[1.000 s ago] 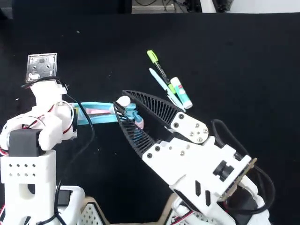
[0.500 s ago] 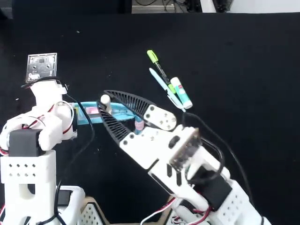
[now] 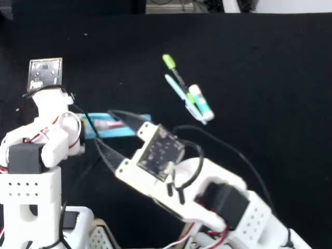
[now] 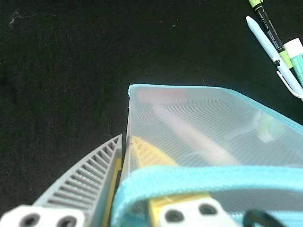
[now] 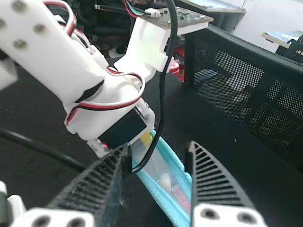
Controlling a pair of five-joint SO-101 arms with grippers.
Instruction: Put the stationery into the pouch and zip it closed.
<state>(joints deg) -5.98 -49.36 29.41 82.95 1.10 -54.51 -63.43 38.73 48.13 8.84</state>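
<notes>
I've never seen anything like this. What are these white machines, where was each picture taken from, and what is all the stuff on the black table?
These are two small robot arms standing at a black table. The high view comes from a fixed camera looking down. The other two come from a camera on each arm's wrist, looking out along its fingers. The left arm's fingers are shut on the edge of a see-through pouch with a blue rim. The right arm's fingers are open, and the pouch shows between them. Farther out on the table lie a green marker, a pale blue pen and a glue stick, not yet in the pouch. Something pinkish seems to be inside it.
</notes>
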